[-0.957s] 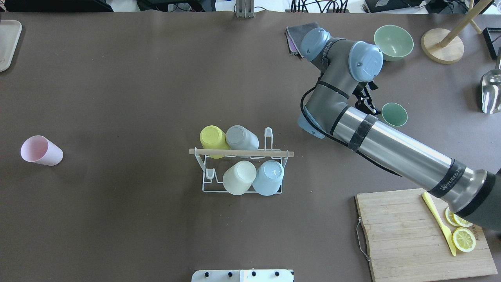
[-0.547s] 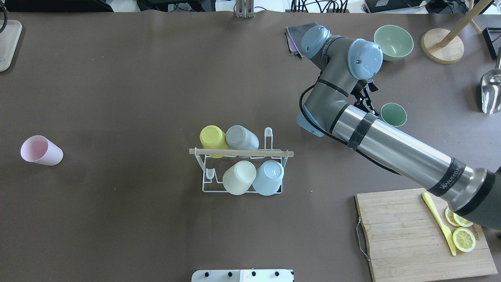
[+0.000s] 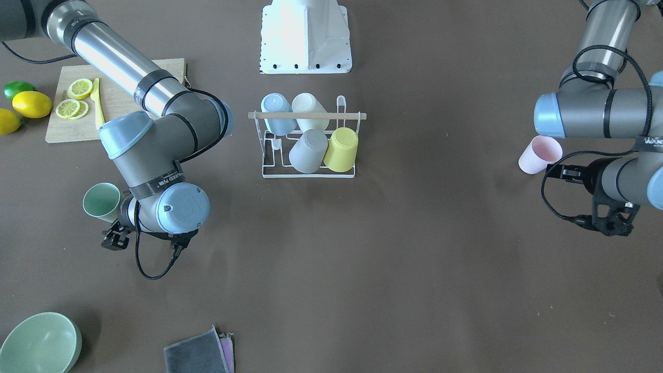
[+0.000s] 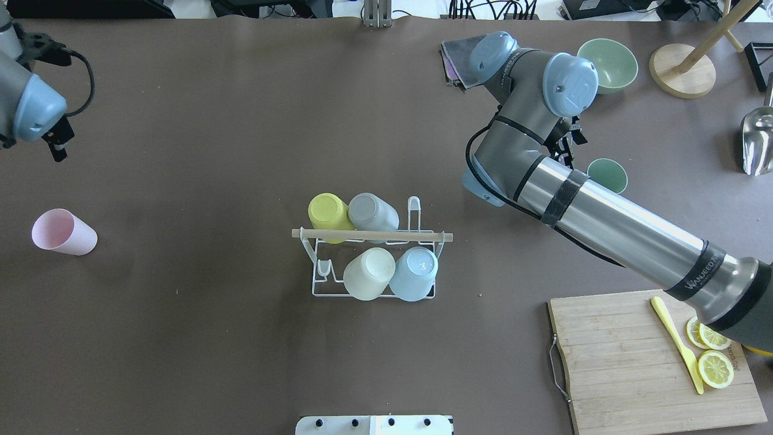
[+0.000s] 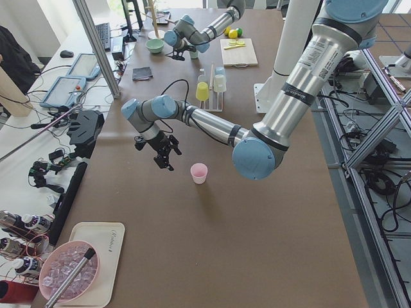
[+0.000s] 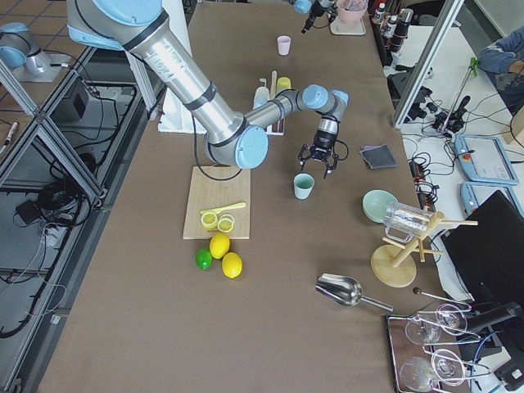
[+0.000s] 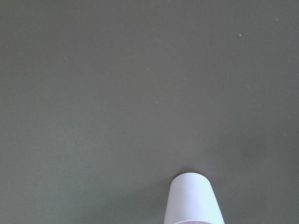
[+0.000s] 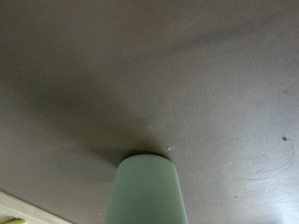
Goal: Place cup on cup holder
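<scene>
The white wire cup holder (image 4: pixel 371 235) with a wooden rod stands mid-table and also shows in the front view (image 3: pixel 305 115). It carries yellow, grey, cream and light blue cups upside down. A pink cup (image 4: pixel 63 232) stands upright at the left, seen too in the front view (image 3: pixel 539 154) and the left wrist view (image 7: pixel 194 200). My left gripper (image 4: pixel 57 145) hangs open beyond it, empty. A green cup (image 4: pixel 610 175) stands upright at the right and fills the bottom of the right wrist view (image 8: pixel 147 191). My right gripper (image 4: pixel 569 151) is open just beside it, not holding it.
A wooden cutting board (image 4: pixel 628 368) with lemon slices and a yellow knife lies at the near right. A green bowl (image 4: pixel 607 64), a grey cloth (image 4: pixel 459 54), a wooden stand (image 4: pixel 682 69) and a metal scoop (image 4: pixel 758 142) sit along the far right.
My right arm has barely moved. My left arm has come into the overhead view at the upper left. The cups have not moved.
</scene>
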{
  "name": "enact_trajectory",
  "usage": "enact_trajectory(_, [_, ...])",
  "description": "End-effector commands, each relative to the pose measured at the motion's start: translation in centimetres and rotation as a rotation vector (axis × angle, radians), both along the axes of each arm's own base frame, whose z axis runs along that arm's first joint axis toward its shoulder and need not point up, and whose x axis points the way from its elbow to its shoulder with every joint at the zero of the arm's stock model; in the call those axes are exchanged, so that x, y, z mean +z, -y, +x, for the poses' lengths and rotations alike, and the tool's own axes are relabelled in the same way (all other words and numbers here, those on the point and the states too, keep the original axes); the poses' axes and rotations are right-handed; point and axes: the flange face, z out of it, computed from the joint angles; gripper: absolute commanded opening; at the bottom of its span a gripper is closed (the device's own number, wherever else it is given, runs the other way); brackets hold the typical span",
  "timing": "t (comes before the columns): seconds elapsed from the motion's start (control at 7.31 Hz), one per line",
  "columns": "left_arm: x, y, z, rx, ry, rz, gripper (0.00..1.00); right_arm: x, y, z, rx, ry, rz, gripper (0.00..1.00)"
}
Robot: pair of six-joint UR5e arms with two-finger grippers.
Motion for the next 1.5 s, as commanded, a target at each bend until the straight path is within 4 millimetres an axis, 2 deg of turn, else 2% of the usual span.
enact_trajectory(0.0, [0.9,-0.6,0.8,0.020,0.005,-0.017,0.98,1.0,-2.1,-0.3,0.022,-0.004,0.007,1.00])
enact_trajectory(0.14, [2.0,-0.7,0.8,0.023,0.013,-0.038,0.98,1.0,-2.7,-1.1,0.011,-0.004,0.007,1.00])
enact_trajectory(0.27, [4.7,-0.4,1.2,0.014,0.021,-0.110,0.98,1.4,-3.0,-1.5,0.005,-0.006,0.007,1.00])
enact_trajectory(0.41, [6.6,-0.8,1.5,-0.015,-0.025,-0.184,0.98,1.6,-3.2,-1.7,0.003,-0.008,0.008,1.00])
enact_trajectory(0.68, [7.3,-0.6,2.3,-0.014,-0.023,-0.211,0.98,2.8,-3.8,-1.7,-0.008,-0.021,0.005,1.00])
enact_trajectory(0.82, [6.9,-0.2,2.7,-0.010,-0.022,-0.209,0.98,3.1,-3.8,-1.6,-0.010,-0.025,0.005,1.00])
enact_trajectory(0.96, [6.5,-0.3,4.9,0.023,-0.013,-0.205,0.98,3.0,-3.8,-1.6,-0.010,-0.024,0.009,1.00])
enact_trajectory(1.09, [6.5,-0.9,6.3,0.047,-0.010,-0.203,0.98,3.8,-3.9,-1.3,-0.014,-0.039,0.009,1.00])
enact_trajectory(1.37, [7.3,-1.9,7.6,0.121,-0.038,-0.186,0.98,4.3,-4.2,-1.4,-0.023,-0.052,0.015,1.00])
